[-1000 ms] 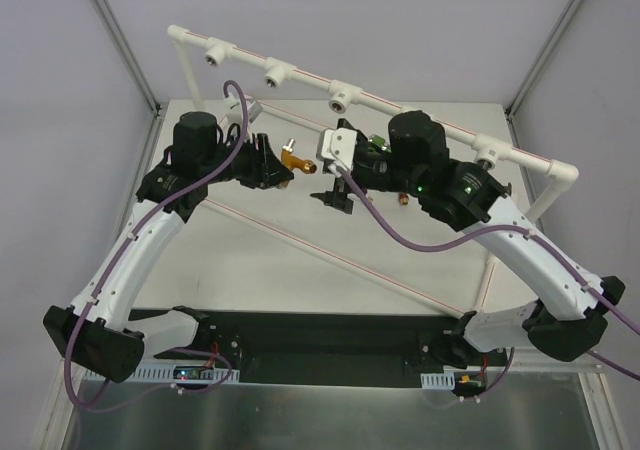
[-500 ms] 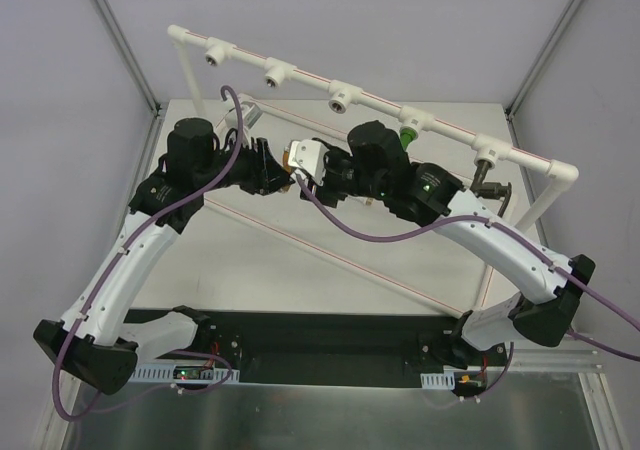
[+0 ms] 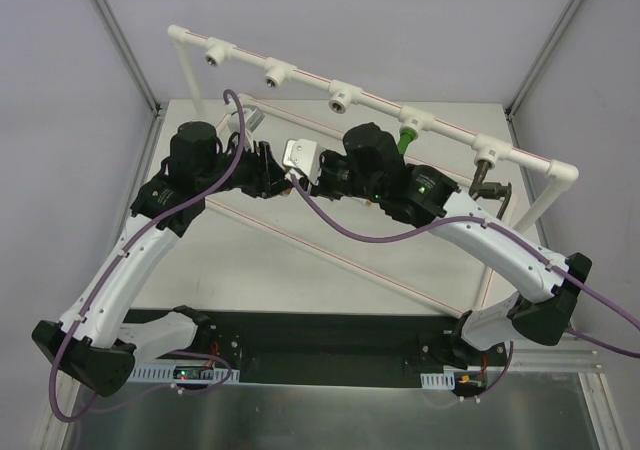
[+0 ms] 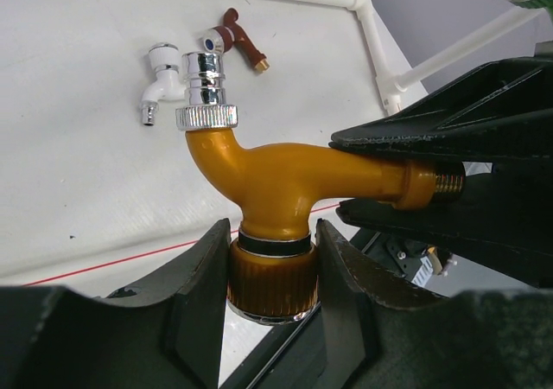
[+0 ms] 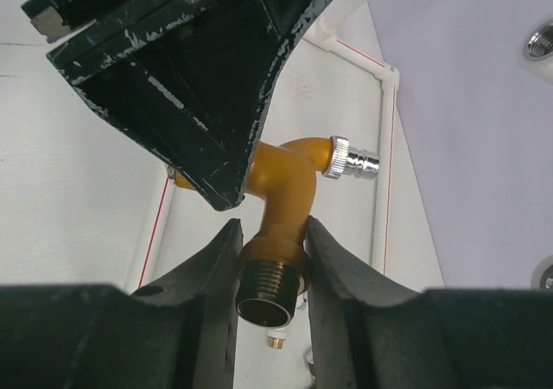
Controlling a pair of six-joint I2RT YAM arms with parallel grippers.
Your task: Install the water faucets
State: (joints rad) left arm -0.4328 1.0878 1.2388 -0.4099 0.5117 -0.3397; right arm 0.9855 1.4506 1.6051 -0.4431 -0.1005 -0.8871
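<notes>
The orange-gold faucet (image 4: 276, 177) hangs in the air between both arms. My left gripper (image 4: 272, 277) is shut on its ribbed knob, chrome spout pointing away. My right gripper (image 5: 270, 268) is shut on its neck just above the brass threaded end (image 5: 270, 290). In the top view the left gripper (image 3: 268, 170) and right gripper (image 3: 312, 175) meet mid-table and hide the faucet. A white faucet (image 4: 160, 78) and a dark red faucet (image 4: 235, 45) lie on the table. A green faucet (image 3: 407, 138) and a grey faucet (image 3: 487, 180) hang from the white pipe.
The white pipe frame (image 3: 340, 95) spans the back of the table, with three open tee sockets on its left part. Its thin base rails with red lines (image 3: 330, 260) cross the tabletop. Enclosure posts stand at the back corners.
My right arm swung left to the faucet held by the left gripper, and its jaws went from open to shut on the threaded end. The left gripper kept its grip.
</notes>
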